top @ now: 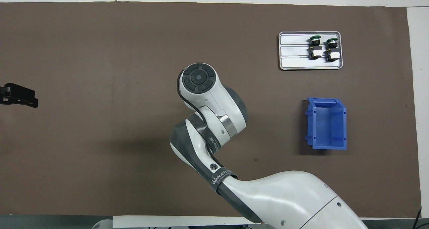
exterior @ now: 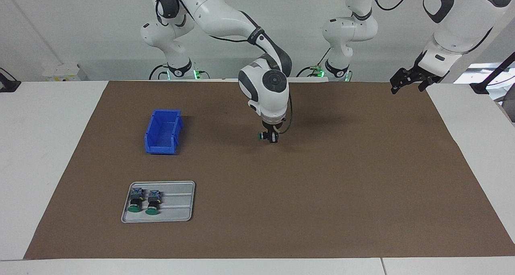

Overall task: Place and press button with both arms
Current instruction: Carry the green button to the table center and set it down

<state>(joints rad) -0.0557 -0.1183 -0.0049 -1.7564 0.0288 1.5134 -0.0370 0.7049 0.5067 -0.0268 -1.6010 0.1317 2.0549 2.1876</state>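
Note:
My right gripper [exterior: 272, 137] is shut on a button [exterior: 263, 136], whose green cap points sideways toward the right arm's end of the table. It holds the button low over the middle of the brown mat [exterior: 322, 178]. In the overhead view the right arm's wrist [top: 197, 79] hides both the gripper and the button. My left gripper [exterior: 407, 83] hangs open and empty in the air over the mat's edge at the left arm's end of the table. It also shows in the overhead view [top: 18, 95].
A grey tray [exterior: 177, 204] [top: 291, 51] holds two more green-capped buttons [exterior: 135, 200] [exterior: 153, 202], lying on their sides. A blue open bin [exterior: 161, 148] [top: 330, 146] stands nearer to the robots than the tray. Both are toward the right arm's end.

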